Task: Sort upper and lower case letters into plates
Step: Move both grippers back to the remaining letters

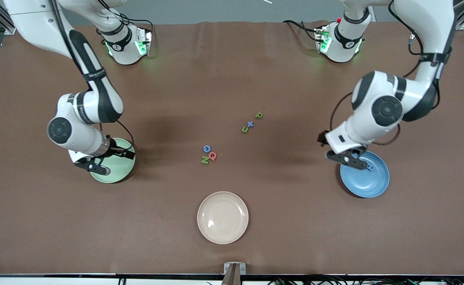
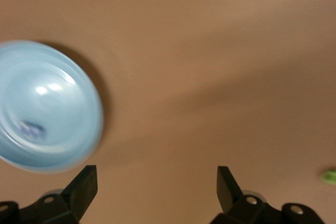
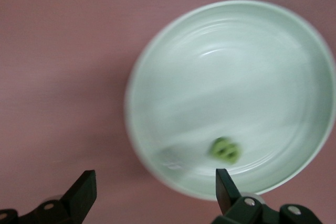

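I find both hands released and empty. My right gripper (image 1: 97, 166) hangs over the mint plate (image 1: 122, 174), jaws spread, with a green letter (image 3: 226, 149) lying in the plate. My left gripper (image 1: 348, 158) is beside the blue plate (image 1: 368, 183), jaws spread, with a small blue letter (image 1: 370, 168) inside. Six pieces remain mid-table: G (image 1: 206, 148), Q (image 1: 213, 156) and N (image 1: 204, 160) touching in a cluster; u (image 1: 245, 129) and x (image 1: 250, 124) just beside each other, p (image 1: 258, 115) near. Risks, in my judgement: pinching a clustered piece may drag or scatter its neighbours; the beige plate (image 1: 222, 217), nearest the camera, invites a wrong drop.
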Robot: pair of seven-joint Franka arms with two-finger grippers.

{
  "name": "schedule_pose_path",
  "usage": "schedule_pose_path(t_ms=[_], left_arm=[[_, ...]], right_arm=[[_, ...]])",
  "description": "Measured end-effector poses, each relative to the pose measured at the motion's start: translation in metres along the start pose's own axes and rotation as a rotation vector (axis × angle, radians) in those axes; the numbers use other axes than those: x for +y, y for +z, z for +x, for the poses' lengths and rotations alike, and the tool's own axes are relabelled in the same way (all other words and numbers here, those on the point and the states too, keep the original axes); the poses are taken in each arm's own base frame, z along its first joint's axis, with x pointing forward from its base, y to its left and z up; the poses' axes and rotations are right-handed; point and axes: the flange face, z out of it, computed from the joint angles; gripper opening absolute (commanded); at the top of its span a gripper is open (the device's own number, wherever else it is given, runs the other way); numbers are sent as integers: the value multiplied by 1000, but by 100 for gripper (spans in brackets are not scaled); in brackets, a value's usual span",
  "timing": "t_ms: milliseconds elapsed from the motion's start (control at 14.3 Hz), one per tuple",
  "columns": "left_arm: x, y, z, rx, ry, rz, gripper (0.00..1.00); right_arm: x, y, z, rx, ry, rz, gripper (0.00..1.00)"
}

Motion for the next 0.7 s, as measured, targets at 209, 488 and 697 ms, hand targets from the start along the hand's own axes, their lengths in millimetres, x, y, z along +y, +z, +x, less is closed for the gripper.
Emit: schedule_pose_path(t_ms=[209,488,697], left_arm=[[80,-29,-26,-26,-134,-7,100],[140,-10,-45,-50,-300,-6,100],[165,36,-52,-36,-402,-44,100]], right_arm=[[-78,6,-44,13,100,-5,100],[-151,47,-83,39,215,6,100],[-180,72,-96,42,283,4,100]])
